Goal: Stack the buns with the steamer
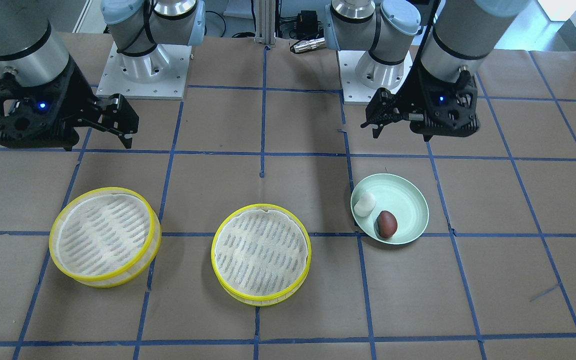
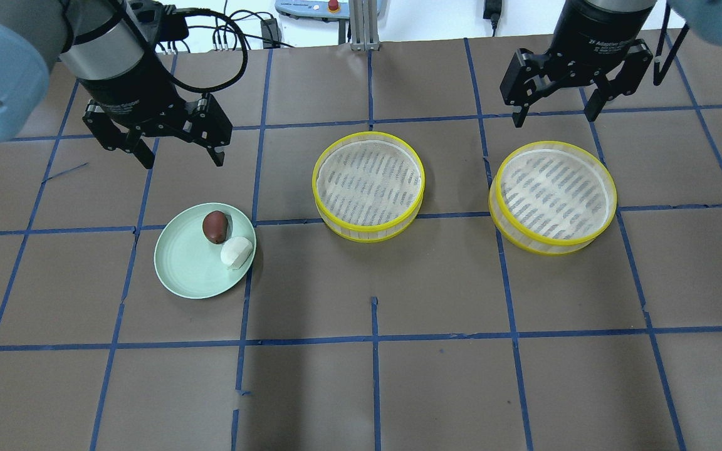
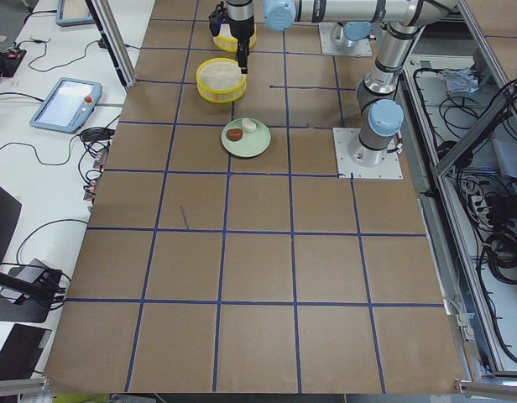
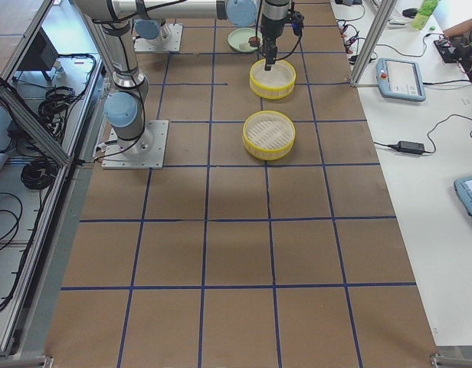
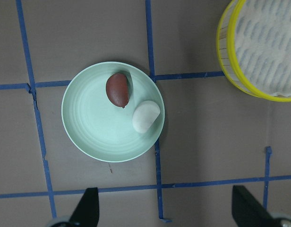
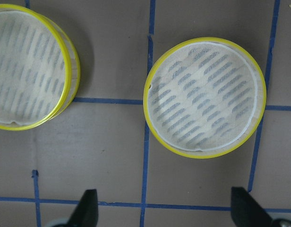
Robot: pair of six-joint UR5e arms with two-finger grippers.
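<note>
The white round bun (image 2: 236,252) and the dark reddish-brown oval bun (image 2: 214,226) lie side by side on a pale green plate (image 2: 176,263). Two yellow-rimmed steamer trays stand empty: one mid-table (image 2: 368,185), one to its right (image 2: 552,196). My left gripper (image 2: 183,161) is open and empty, hovering high near the plate. In the left wrist view both buns (image 5: 118,90) (image 5: 145,116) show ahead of the fingertips (image 5: 89,208). My right gripper (image 2: 553,119) is open and empty, hovering high near the right steamer, which shows beside the other one in the right wrist view (image 6: 204,97).
The table is brown paper with a blue tape grid. The arm bases (image 1: 143,65) stand at the robot's side. Cables and a controller lie past the far table edge (image 2: 311,7). Tablets and cables sit on a side bench (image 4: 401,77).
</note>
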